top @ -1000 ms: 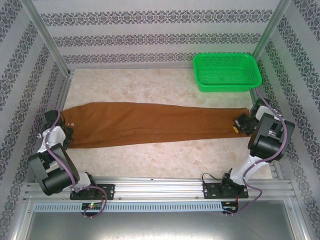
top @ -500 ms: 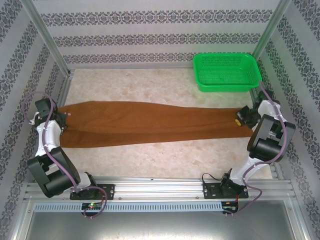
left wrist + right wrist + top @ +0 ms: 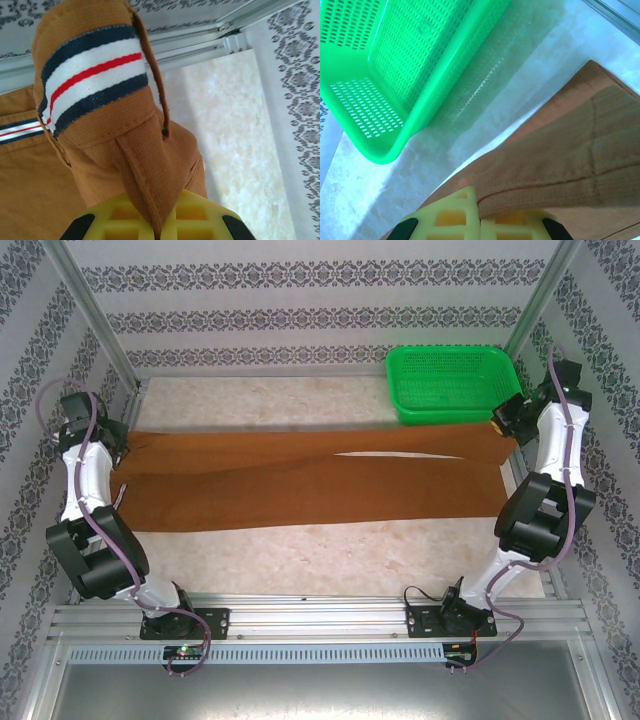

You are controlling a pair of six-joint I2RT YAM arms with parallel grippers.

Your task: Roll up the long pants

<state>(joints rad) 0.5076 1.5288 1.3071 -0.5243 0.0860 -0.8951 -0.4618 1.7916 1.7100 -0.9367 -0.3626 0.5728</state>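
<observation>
The long pants (image 3: 300,480) are rust-brown trousers stretched across the table from left to right, lifted at both ends. My left gripper (image 3: 118,440) is shut on the waistband end (image 3: 145,175), where a navy, white and red striped band (image 3: 92,75) shows inside the cloth. My right gripper (image 3: 502,422) is shut on the hem of a leg (image 3: 560,165), pinched between its yellow fingers (image 3: 450,215). A pale slit (image 3: 400,453) shows between the two legs.
A green plastic basket (image 3: 455,383) stands at the back right, close beside the right gripper and also seen as the basket (image 3: 380,75) in the right wrist view. Metal frame posts and patterned walls close in both sides. Bare marble tabletop (image 3: 330,550) lies in front of the pants.
Both grippers rose and moved toward the back, carrying the ends of the pants. The cloth is now pulled tauter, lifted, and the two legs have parted slightly.
</observation>
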